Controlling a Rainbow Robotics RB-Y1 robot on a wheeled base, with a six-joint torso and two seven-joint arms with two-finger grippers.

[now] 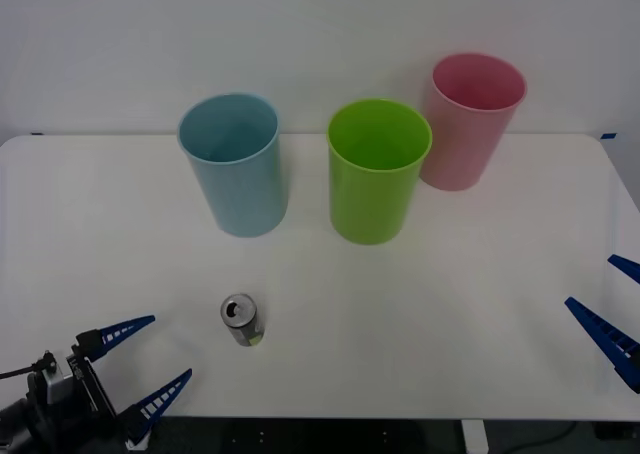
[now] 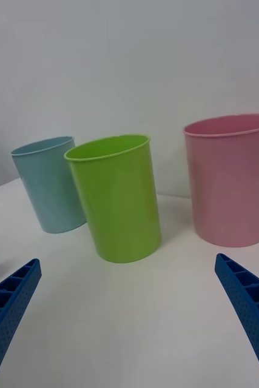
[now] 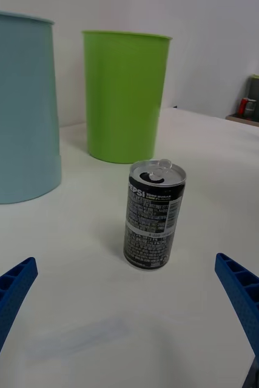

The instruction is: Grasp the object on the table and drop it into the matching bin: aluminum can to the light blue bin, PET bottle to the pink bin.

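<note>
Can — small aluminum drink can, upright on table, tab opening already punched. Located near the front edge, well short of the blue bin and slightly to that bin's right.

Handling, as judged:
- Probably empty, so light and easily tipped by a glancing finger.
- Thin wall, dents under heavy squeeze; moderate closing force advised.
- Smooth printed surface, somewhat slippery against ribbed fingers.
- Best hold: across the cylindrical body at mid-height, fingers on opposite sides, clear of the rim and tab.

Left gripper — fingers spread wide, nothing held, low at the front edge just left of the can and aimed toward it. Seen from the left wrist, can centred ahead between the two fingers, not yet between them.

Right gripper — fingers likewise spread and empty, parked far right of the can.

Surroundings:
- Green bin just right of the blue bin, apart from it — not a target.
- Pink bin beyond the green bin, farther right, for PET bottles only.
- Straight approach to the can unobstructed.
- Carry path to the blue bin open; lift above the rim required before release.
</note>
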